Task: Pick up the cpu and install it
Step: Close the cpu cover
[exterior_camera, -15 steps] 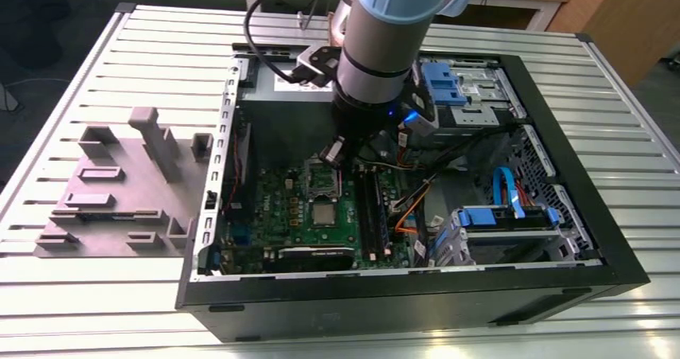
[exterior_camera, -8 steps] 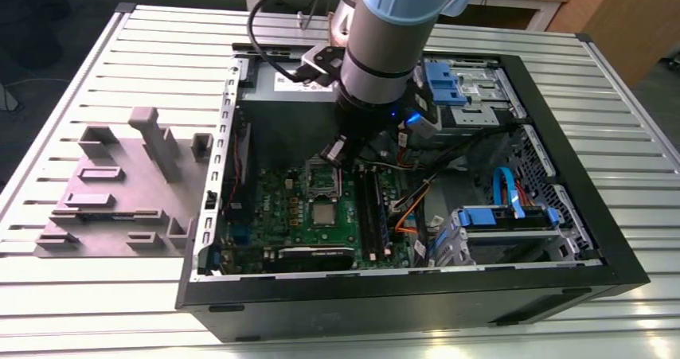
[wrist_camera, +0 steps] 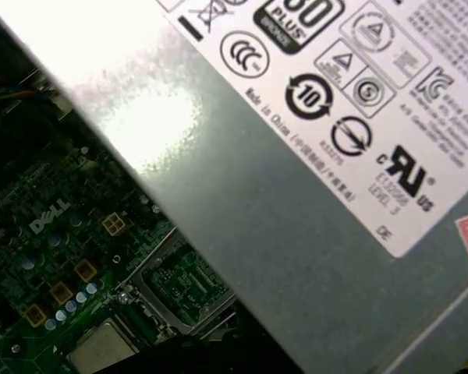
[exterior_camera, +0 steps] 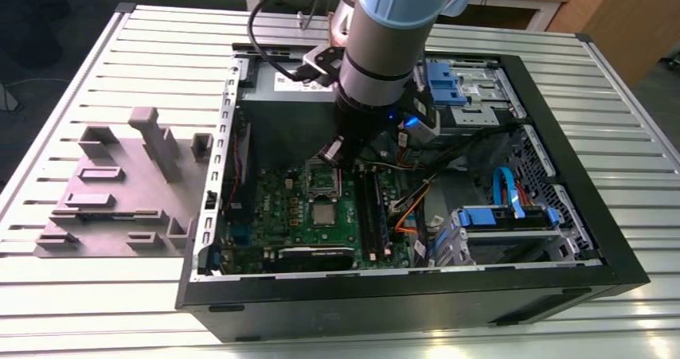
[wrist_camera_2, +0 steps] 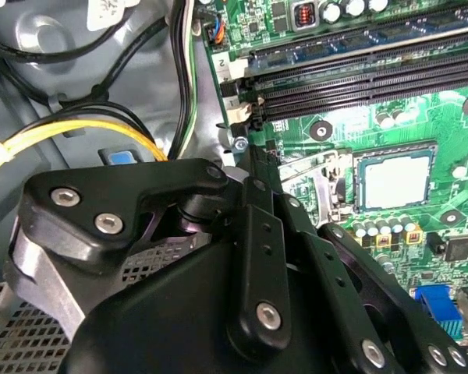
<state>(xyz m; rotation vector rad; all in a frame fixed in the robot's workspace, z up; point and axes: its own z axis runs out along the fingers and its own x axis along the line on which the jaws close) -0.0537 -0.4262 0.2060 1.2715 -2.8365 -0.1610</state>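
Hard against the lens in the second wrist view, the black linkage of the gripper hangs over an open desktop computer. It is fully shut, and the cpu is not in it. Just past it, yellow wiring runs along the grey chassis, and long memory slots cross the green motherboard. The cpu, a small square with a pale metal lid, lies flat in its black socket, apart from the gripper. The hinged socket frame stands open just beside it, and a row of capacitors lines another side. We judge the chip light and rigid, its smooth lid slick and its underside easily damaged. Opposite edges look the place to take hold, and the raised frame and capacitors would crowd any approach. In the first wrist view a labelled grey power supply looms over the board. Farther off, in the exterior view, the arm reaches into the black case, while a grey plastic tray sits to the exterior view's left on the slatted metal table.
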